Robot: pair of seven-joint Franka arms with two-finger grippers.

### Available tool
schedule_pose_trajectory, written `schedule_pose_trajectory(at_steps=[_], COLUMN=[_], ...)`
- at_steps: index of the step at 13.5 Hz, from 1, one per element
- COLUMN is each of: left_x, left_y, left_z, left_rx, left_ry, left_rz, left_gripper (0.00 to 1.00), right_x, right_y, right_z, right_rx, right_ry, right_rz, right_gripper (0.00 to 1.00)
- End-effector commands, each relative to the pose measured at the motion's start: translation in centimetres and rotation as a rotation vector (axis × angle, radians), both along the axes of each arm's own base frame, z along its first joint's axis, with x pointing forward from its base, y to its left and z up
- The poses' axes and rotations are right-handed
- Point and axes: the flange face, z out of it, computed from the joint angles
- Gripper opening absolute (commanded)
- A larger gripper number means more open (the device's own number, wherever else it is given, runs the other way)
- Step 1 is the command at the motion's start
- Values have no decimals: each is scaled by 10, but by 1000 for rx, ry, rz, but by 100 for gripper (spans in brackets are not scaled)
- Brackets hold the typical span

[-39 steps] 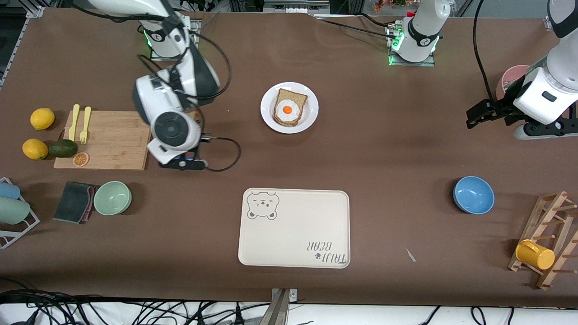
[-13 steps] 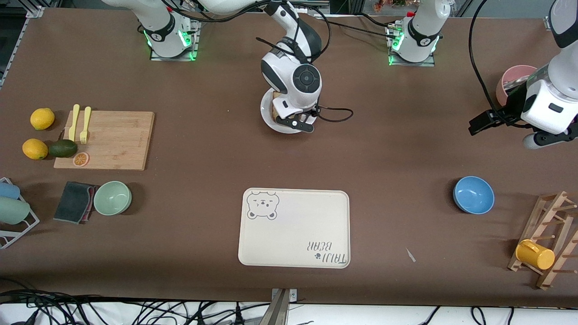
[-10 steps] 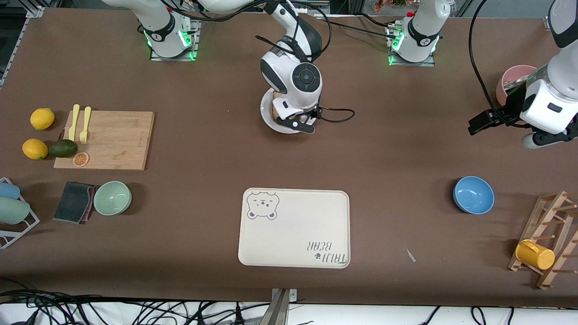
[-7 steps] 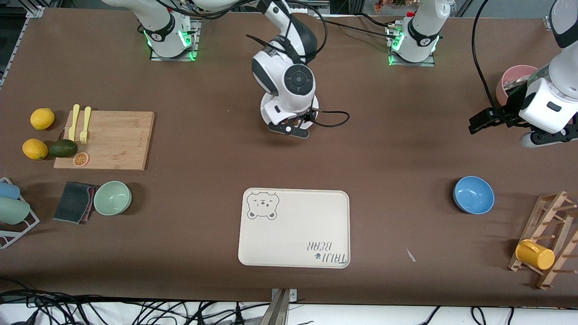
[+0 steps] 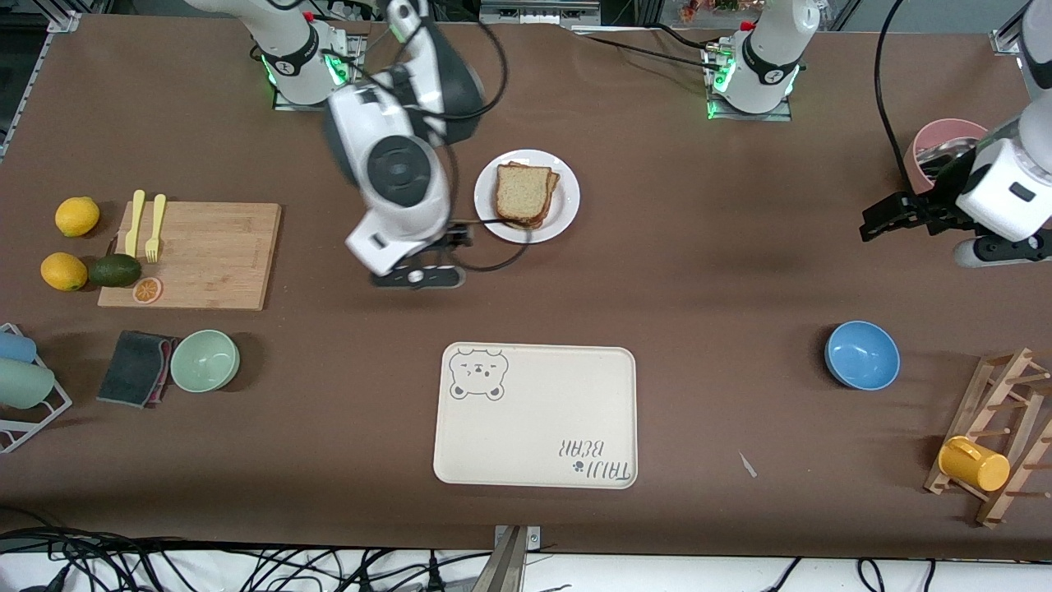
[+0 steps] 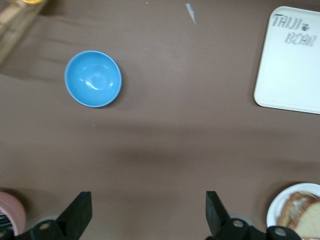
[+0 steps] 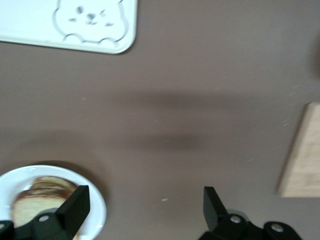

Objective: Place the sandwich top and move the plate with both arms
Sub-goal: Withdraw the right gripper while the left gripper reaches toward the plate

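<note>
The white plate (image 5: 567, 207) sits mid-table, toward the robots' bases. The sandwich top (image 5: 520, 191), a tan speckled slice with a dark crust, lies flat on the stack of bread on that plate; no egg shows. My right gripper (image 5: 415, 278) hangs open and empty over bare table between the cutting board and the plate. In the right wrist view the right gripper (image 7: 145, 197) has the plate (image 7: 50, 171) and the bread (image 7: 34, 201) beside one finger. My left gripper (image 5: 886, 217) waits open over the table at the left arm's end, and the left gripper (image 6: 147, 200) holds nothing.
A cream bear tray (image 5: 534, 415) lies nearer the front camera than the plate. A wooden cutting board (image 5: 205, 255) with forks, lemons and an avocado is toward the right arm's end. A green bowl (image 5: 205, 360), a blue bowl (image 5: 861, 354), a pink cup (image 5: 937, 144) and a cup rack (image 5: 998, 436) stand around.
The right gripper opened over the plate, left the bread slice on the egg and swung away toward the cutting board. The left arm barely moved.
</note>
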Motion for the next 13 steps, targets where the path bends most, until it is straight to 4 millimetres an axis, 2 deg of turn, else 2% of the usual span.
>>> schedule_pose_trajectory(at_steps=[1,4,7,8,10,13], left_x=[5,13,24,28,25,6], left_y=[24,19,9,9,5,-2], left_z=[-9,-29,-49,-61,-86,-140], left_rx=[-115,-182,-335,-402,-510,-640], left_ry=[20,51,70,79,99,132], left_rz=[-15,-7,-15,-21,-52,-153], left_gripper=[100,100,100,100,100,100], right_x=[21,42,46,44,43,41], right_y=[-61,-147,-221,-244,-263,-296], right_z=[22,48,75,83,89,103], right_rx=[-2,11,99,108,152,199], right_ry=[10,28,56,71,74,61], right_rz=[88,137,115,100,90,59], right_gripper=[100,100,100,100,100,100])
